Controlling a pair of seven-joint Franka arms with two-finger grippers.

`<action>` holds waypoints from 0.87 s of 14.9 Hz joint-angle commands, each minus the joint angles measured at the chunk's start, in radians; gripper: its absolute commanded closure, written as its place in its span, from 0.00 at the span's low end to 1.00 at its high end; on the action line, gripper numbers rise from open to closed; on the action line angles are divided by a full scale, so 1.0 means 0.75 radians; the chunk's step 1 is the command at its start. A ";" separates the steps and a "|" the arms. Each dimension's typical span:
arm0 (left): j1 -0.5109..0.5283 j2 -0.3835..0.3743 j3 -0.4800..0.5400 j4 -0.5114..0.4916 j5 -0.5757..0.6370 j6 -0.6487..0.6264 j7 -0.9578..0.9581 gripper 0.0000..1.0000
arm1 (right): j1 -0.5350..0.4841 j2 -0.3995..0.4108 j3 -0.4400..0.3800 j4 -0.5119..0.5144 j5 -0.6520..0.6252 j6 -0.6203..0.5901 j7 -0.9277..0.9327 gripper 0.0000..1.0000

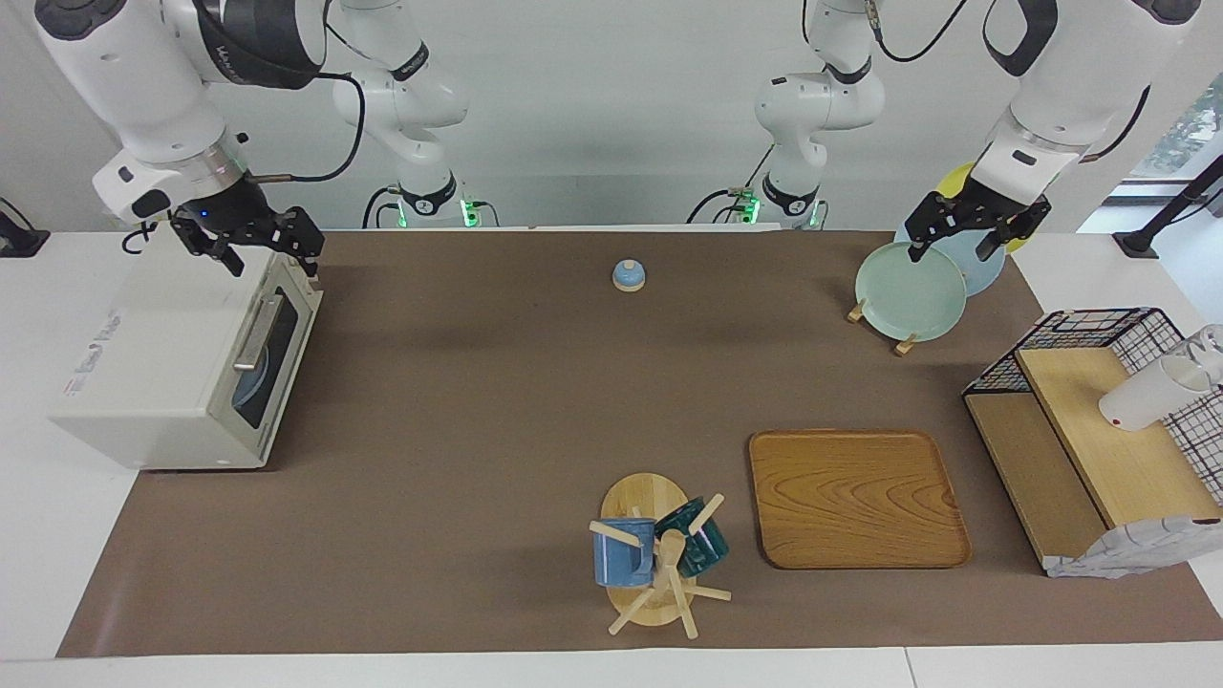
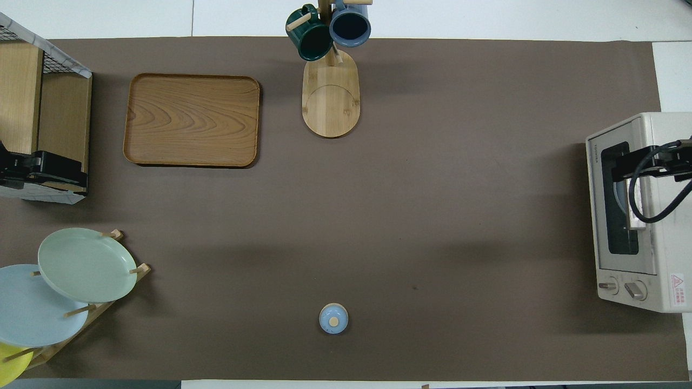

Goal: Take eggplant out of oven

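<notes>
**Spotter:** Brown matting (image 1: 478, 430) covers the table you are working at, with white wall past the arm bases. Your oven (image 1: 182, 363) sits at the right arm's end, its door closed and the bar handle (image 1: 256, 333) across the dark glass.

**Operator:** Where is the eggplant?

**Spotter:** You cannot see it from either camera. Through the glass only a pale bluish round shape shows, maybe a plate; I cannot say more than that.

**Operator:** And my grippers?

**Spotter:** Your right gripper (image 1: 258, 244) hangs over the oven's top edge, just above the door, fingers spread apart and holding nothing. From overhead it (image 2: 635, 167) covers part of the door glass. Your left gripper (image 1: 960, 234) is high up by the shelf corner nearest the plate rack (image 1: 879, 325) at the left arm's end, fingers parted, empty, and not touching the green plate (image 1: 910, 291).

**Operator:** What else is on the mat?

**Spotter:** You have a small blue lidded knob-topped dish (image 1: 629, 276) near the robots at mid-table, a wooden tray (image 1: 855, 497) farther out, a mug tree (image 1: 654, 554) with a blue mug (image 1: 623, 552) and a dark green one (image 1: 697, 540) beside the tray, and a wire-and-wood shelf (image 1: 1089, 449) at the left arm's end.
</notes>
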 commanded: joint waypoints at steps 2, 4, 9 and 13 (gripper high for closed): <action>0.017 -0.006 -0.012 0.015 0.016 -0.021 0.013 0.00 | -0.001 -0.014 0.003 -0.004 -0.013 -0.012 -0.031 0.00; 0.017 -0.006 -0.012 0.015 0.016 -0.021 0.011 0.00 | -0.003 -0.014 0.003 -0.004 0.000 -0.006 -0.029 0.00; 0.017 -0.006 -0.012 0.015 0.016 -0.023 0.011 0.00 | -0.005 -0.010 -0.009 0.004 0.000 -0.002 -0.017 0.00; 0.017 -0.006 -0.012 0.015 0.016 -0.021 0.011 0.00 | -0.009 -0.016 -0.020 -0.004 -0.002 -0.014 -0.039 0.00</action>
